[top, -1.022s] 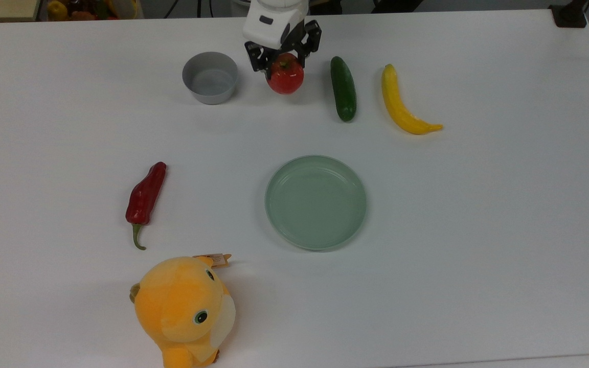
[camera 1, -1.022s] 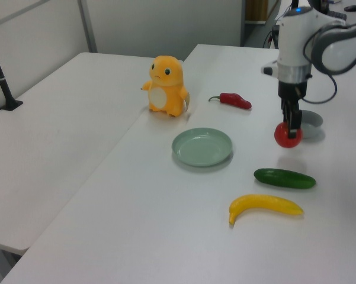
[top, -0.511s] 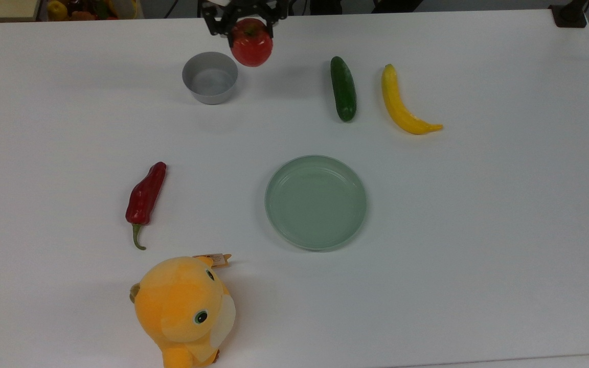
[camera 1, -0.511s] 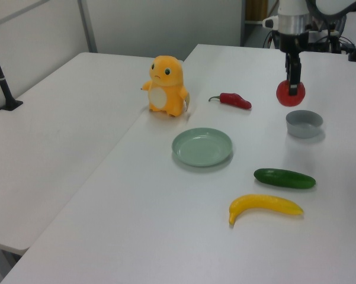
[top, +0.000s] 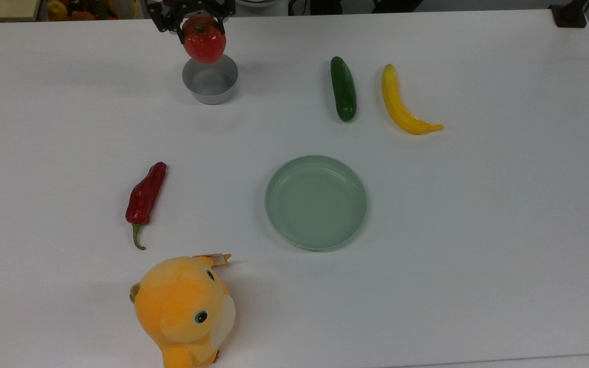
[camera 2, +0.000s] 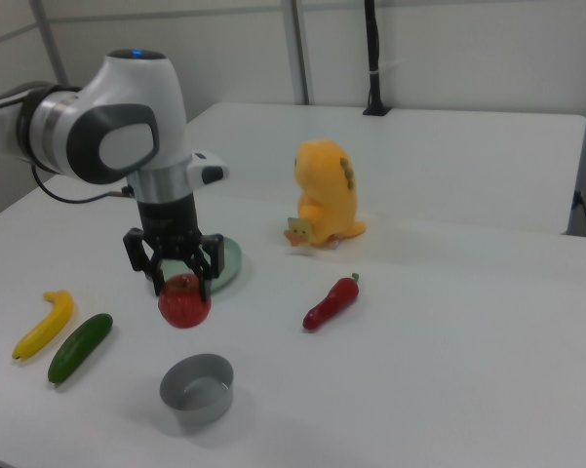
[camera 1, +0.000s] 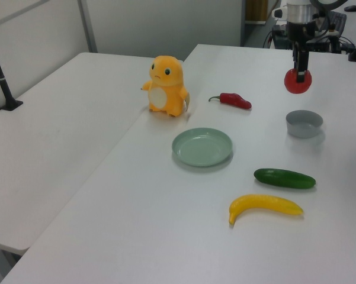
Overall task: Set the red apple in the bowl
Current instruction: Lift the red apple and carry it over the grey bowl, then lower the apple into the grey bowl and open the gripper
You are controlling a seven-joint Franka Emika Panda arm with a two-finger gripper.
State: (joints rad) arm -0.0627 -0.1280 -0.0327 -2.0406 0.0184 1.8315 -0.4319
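White tabletop all round, and the apple [top: 204, 45] has been carried from the cucumber [top: 343, 88] side toward the top view's upper left, clamped in the gripper [camera 2: 178, 283]. It is now held high over the bowl [top: 209, 79], so lowering and release should be next.

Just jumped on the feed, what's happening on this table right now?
The gripper has the red apple clamped and lifted off the table, about over the empty grey bowl. The apple isn't in the bowl yet. The cucumber, banana, chili, green plate and plush toy lie untouched.
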